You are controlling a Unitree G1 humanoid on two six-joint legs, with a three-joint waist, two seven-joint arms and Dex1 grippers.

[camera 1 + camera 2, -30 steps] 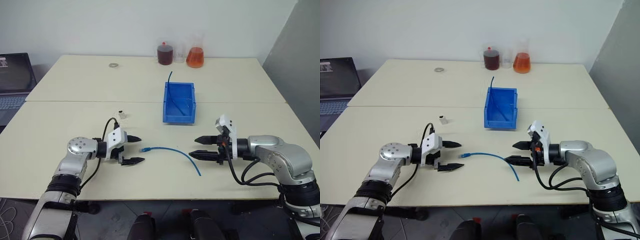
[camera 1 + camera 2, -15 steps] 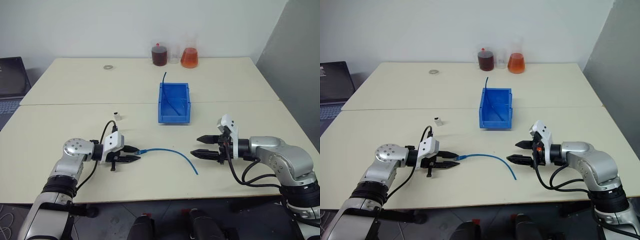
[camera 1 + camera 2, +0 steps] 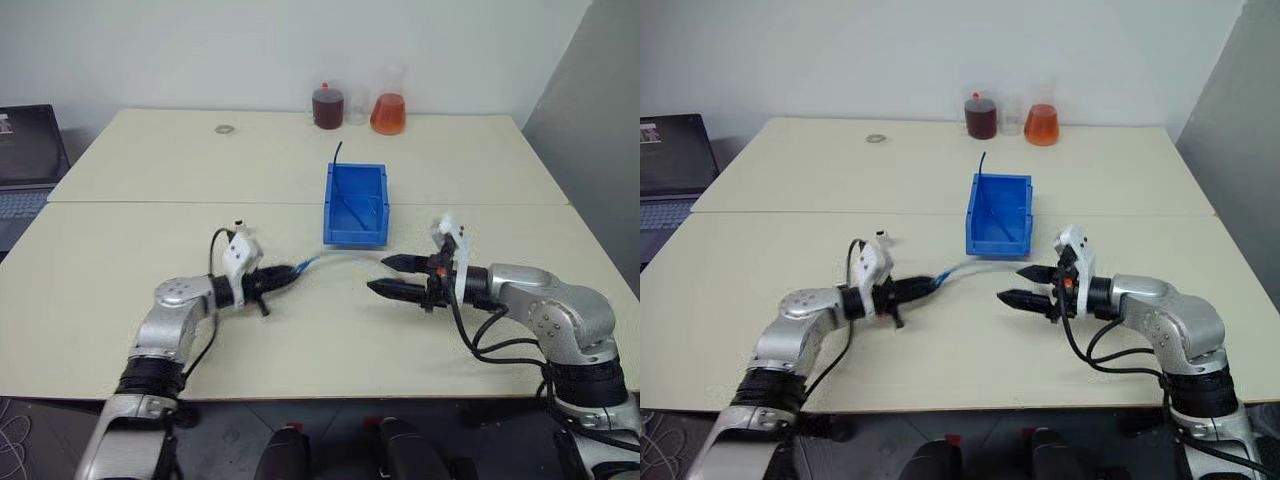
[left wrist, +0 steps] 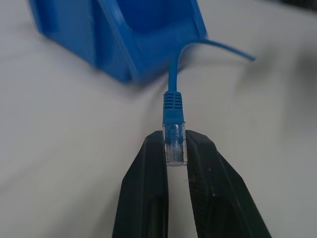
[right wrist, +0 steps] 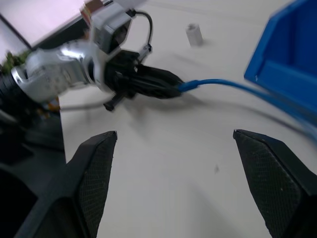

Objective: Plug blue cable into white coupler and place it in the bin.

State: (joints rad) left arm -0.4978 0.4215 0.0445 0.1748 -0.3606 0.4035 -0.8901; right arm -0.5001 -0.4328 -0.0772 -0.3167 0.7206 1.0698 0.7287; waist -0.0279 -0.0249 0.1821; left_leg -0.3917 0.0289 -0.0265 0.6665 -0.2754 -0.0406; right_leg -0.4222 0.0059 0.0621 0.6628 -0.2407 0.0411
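Nearest on the counter, the two grippers face each other: the left gripper reaches level toward the right with its fingers pinching the clear plug of one of two blue cables, while the right gripper points back at it, fingers spread wide and empty. The cable arcs between them, its far part blurred. Beyond lie one white coupler near the left arm, one bin, then three flasks and a metal ring.

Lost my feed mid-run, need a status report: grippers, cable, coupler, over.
Left gripper shut on blue cable plug, lifted. Right gripper open, empty. White coupler untouched on table, bin beyond. Nothing in the way.
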